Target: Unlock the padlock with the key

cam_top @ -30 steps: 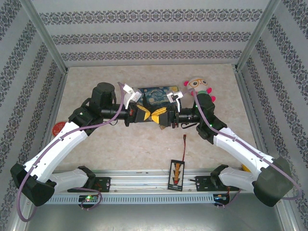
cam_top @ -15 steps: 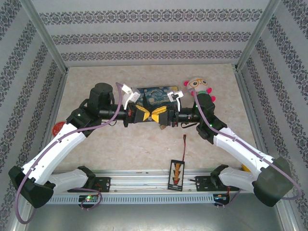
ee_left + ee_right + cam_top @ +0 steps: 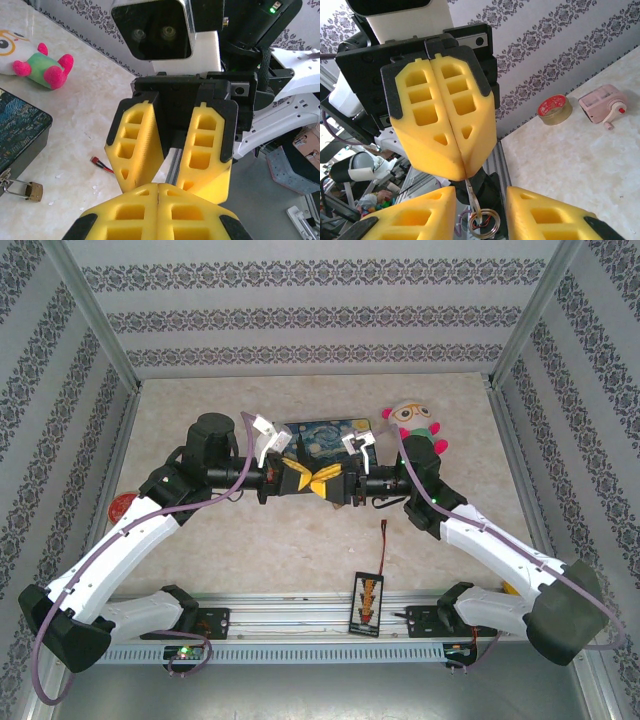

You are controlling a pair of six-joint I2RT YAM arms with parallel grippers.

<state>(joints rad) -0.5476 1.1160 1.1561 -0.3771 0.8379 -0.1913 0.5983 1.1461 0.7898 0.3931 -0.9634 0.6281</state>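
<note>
Marbled table [image 3: 280, 550] below: the left gripper [image 3: 462, 172] pinches the key [image 3: 471, 197], whose ring hangs between the right gripper's [image 3: 480, 200] parted fingers. The padlock [image 3: 31, 191] hangs at eight o'clock in the left wrist view. This looks like a handover; next comes a firm regrip.

Padlock [image 3: 31, 191] just before box [image 3: 322, 435]; plush toy [image 3: 415, 422] right of box

Left gripper [image 3: 157, 192] fingers pressed flat together at the bottom edge, thin grey key [image 3: 172, 162] blade poking up from the seam into the gap between the right gripper [image 3: 169, 176] fingers, which face it and stand apart. Padlock [image 3: 33, 192] lies on the table [image 3: 80, 120], shackle hooked to the latch of the painted box [image 3: 20, 125] at far left. Plush toy [image 3: 37, 57] top left, red-tipped cable [image 3: 102, 165] just left of the right gripper.
</note>
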